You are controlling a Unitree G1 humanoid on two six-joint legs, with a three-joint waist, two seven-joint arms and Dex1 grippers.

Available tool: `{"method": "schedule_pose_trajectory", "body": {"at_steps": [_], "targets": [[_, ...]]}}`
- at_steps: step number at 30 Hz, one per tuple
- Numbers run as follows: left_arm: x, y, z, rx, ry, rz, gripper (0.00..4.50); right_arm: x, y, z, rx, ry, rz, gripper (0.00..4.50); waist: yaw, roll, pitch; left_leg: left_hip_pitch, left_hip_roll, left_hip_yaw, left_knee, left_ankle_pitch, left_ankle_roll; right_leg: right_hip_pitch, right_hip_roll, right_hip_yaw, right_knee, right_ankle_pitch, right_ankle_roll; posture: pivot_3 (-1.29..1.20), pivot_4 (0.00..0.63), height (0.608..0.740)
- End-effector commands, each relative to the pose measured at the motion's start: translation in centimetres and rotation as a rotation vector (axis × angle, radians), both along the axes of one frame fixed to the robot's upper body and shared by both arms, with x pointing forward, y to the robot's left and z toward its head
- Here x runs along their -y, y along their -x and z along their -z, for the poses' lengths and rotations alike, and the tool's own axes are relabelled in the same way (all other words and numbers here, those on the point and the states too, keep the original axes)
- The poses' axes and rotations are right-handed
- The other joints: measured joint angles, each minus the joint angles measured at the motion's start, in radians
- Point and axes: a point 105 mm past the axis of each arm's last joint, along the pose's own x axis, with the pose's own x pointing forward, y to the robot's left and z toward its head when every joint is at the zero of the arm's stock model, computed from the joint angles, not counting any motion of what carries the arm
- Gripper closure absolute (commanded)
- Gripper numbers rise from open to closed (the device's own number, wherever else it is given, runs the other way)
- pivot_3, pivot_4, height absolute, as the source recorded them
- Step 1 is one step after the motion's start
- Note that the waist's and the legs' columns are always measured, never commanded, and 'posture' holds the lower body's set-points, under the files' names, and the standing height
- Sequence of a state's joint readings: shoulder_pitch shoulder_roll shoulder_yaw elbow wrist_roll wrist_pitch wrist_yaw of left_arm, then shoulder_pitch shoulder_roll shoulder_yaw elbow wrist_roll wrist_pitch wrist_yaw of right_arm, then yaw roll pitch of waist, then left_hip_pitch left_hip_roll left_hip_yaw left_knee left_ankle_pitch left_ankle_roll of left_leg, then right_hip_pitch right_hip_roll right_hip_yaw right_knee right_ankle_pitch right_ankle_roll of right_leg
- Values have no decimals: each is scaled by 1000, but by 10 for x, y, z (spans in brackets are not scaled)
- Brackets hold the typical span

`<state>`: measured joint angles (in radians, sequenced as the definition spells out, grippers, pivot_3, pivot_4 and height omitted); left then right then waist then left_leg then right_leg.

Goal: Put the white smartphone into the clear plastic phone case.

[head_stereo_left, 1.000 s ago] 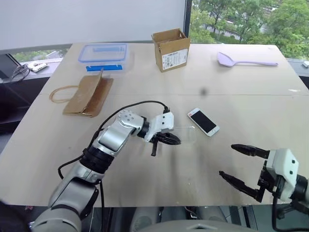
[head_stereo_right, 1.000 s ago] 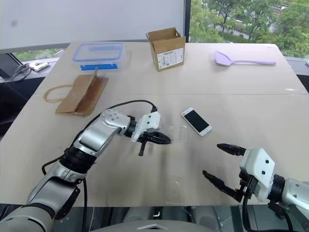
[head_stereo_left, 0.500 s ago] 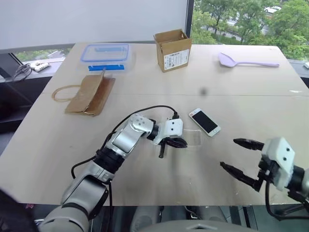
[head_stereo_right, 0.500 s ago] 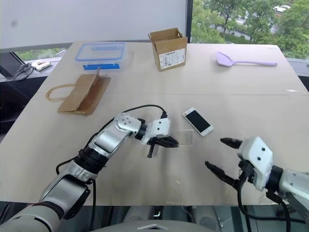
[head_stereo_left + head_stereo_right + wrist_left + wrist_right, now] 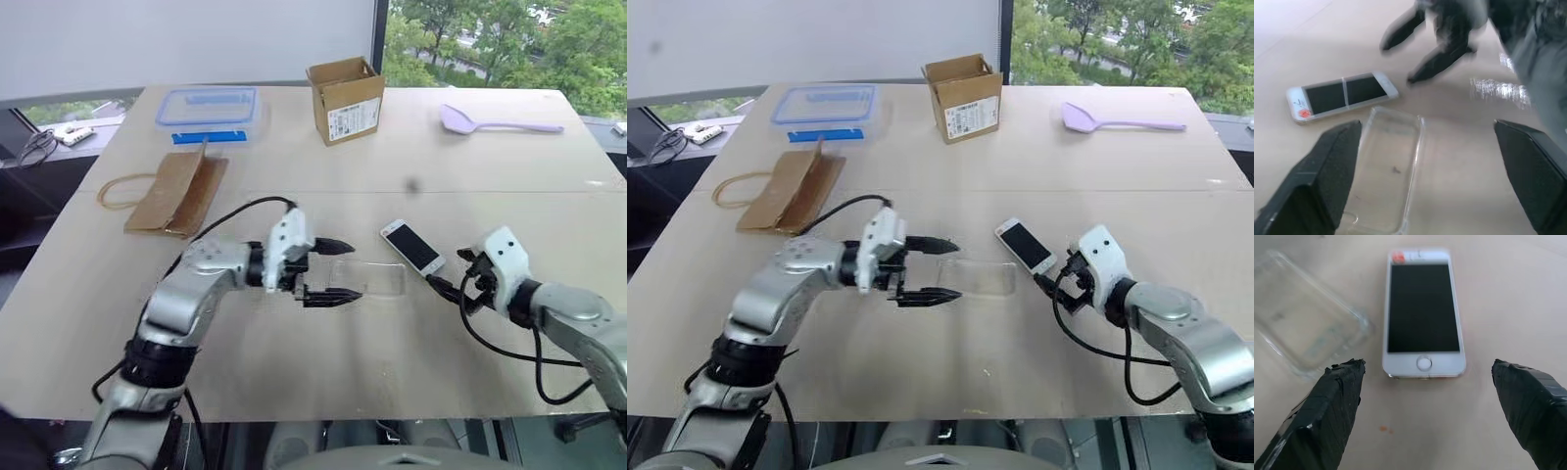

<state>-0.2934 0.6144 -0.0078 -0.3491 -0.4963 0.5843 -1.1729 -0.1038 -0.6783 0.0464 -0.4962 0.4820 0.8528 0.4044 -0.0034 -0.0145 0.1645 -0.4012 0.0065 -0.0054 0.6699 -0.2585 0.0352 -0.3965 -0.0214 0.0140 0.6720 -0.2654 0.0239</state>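
The white smartphone lies flat and screen up on the table, right of centre. The clear plastic phone case lies open side up just left of it, close beside it with a narrow gap. My left gripper is open at the case's left end, pointing right, with one finger on each side of that end and no grip on it. My right gripper is open and low over the table, aimed at the phone's near end, fingers spread wider than the phone.
An open cardboard box stands at the back centre. A clear food box with a blue lid is at the back left, a brown paper bag in front of it. A lilac spoon lies at the back right.
My left gripper has opened and risen a little. My right gripper has come forward from the table's front edge to the phone's near end.
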Motion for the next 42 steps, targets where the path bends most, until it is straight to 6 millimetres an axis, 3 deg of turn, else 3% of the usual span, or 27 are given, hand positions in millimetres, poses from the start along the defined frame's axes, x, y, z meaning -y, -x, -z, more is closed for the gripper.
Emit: {"method": "schedule_pose_trajectory", "body": {"at_steps": [1,6,13,25,32,36,39,42], "targets": [[-9,13,-18,83,64,-41,67,-2,-9,0,40,14,10,0,-3,0,0,0,0,0,0,0,0,0,0,0,0,0,0,0,150,740],[-39,29,-7,52,57,-165,67,-6,-25,11,45,13,37,0,-13,0,0,2,0,1,0,0,0,0,0,1,1,0,0,0,150,740],[-63,38,4,13,93,-250,67,-22,-34,20,5,-48,-16,0,-17,-2,-2,6,0,2,0,0,0,2,0,2,2,0,-2,0,150,740],[-52,39,2,40,102,-267,67,-41,-57,7,-2,-18,-72,0,-39,-4,-3,7,2,3,-1,0,0,0,0,3,5,1,-3,0,150,740],[-47,35,1,51,107,-282,67,-45,-52,22,-107,39,-161,0,-35,-4,-3,6,2,3,-1,0,-1,0,-1,2,4,2,-3,0,150,740],[-45,34,1,50,106,-286,0,-40,-49,28,-129,61,-186,1507,-33,-4,-3,6,2,3,-2,0,-1,0,-1,2,4,1,-4,0,150,740],[-45,33,4,43,102,-298,0,-33,-53,19,-83,79,-177,1542,-32,-4,-3,6,2,3,-3,0,-1,0,-1,2,3,1,-4,0,150,740],[-46,33,9,13,107,-314,0,-29,-55,-9,26,64,-217,1542,-29,-3,-2,5,2,3,-3,0,-1,0,-2,1,1,1,-3,0,150,740]]}}
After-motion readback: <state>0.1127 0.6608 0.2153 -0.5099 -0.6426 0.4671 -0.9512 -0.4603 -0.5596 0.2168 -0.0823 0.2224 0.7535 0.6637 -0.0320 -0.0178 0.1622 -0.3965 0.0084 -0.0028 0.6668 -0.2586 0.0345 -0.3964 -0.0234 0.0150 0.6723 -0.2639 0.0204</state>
